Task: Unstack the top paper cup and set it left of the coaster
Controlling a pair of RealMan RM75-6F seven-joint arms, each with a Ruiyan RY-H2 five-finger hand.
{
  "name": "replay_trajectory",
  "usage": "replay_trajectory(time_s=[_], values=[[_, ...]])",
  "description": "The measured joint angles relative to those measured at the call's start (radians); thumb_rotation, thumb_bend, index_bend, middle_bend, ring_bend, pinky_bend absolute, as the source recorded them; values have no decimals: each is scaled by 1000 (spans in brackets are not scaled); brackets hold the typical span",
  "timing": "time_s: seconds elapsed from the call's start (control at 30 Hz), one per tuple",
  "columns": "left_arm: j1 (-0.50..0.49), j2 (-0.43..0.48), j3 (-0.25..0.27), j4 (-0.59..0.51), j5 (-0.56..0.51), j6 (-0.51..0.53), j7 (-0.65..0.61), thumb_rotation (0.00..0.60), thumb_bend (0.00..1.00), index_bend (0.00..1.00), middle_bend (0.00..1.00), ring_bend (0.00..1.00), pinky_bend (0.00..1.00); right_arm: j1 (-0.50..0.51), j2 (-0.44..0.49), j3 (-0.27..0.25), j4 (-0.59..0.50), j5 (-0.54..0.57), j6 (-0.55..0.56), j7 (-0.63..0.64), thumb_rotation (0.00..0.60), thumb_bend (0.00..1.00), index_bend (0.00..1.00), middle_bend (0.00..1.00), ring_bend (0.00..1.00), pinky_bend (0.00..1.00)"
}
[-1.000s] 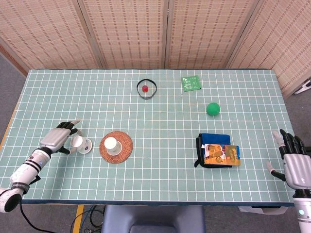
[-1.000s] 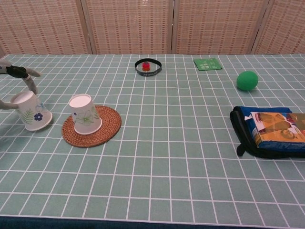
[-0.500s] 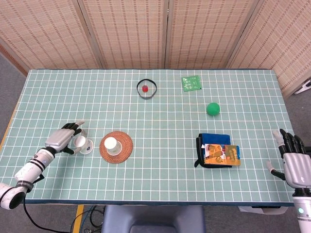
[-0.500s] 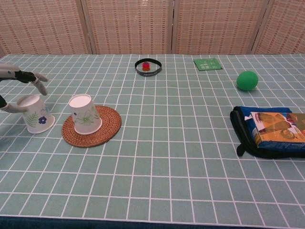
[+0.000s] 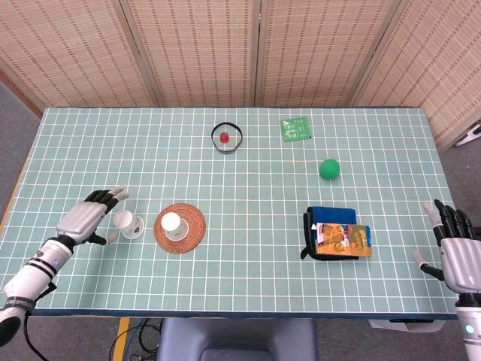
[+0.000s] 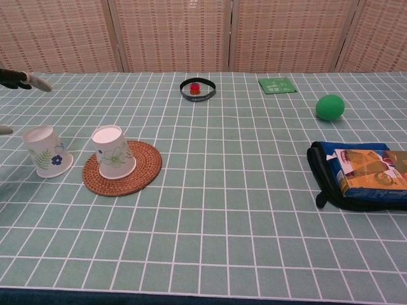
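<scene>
- Left hand: fingers spread, holding nothing, palm just left of the released paper cup; chest view shows only fingertips at the frame's left edge, clear of the cup.
- Cup lies to the right of those fingers; stands inverted, rim down, long axis upright.
- Cup sits on the table just left of the coaster, apart from it; placement looks done.
- 2nd cup rests inverted on the coaster.
- Right hand: far right, fingers open, empty, well apart from both cups.
- Judgement: left hand nearer; coming move is a retreat leftward, away from the cup.
</scene>
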Motion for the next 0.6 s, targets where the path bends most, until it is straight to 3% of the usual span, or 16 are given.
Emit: replay_trajectory(time_s=[0.13,0.3,0.4,0.6], values=[[77,57,16,-103,-5,132,51,600,334,0,0,0,0,1,2,-8,-3,-13,-4,3,600,255,0,0,0,0],[197,63,48,-130,60,321,62,600,333,0,0,0,0,7,-5,-17,-4,-19,-19,-16,600,256,0,0,0,0],[278,33,68,-92,129,456,50,600,334,0,0,0,0,10,-14,-19,-6,-16,-28,-38,600,256,0,0,0,0],[416,-67,96,104,229,666,-39,600,334,0,0,0,0,13,-36,-20,-13,-9,-30,-99,600,258,0,0,0,0]])
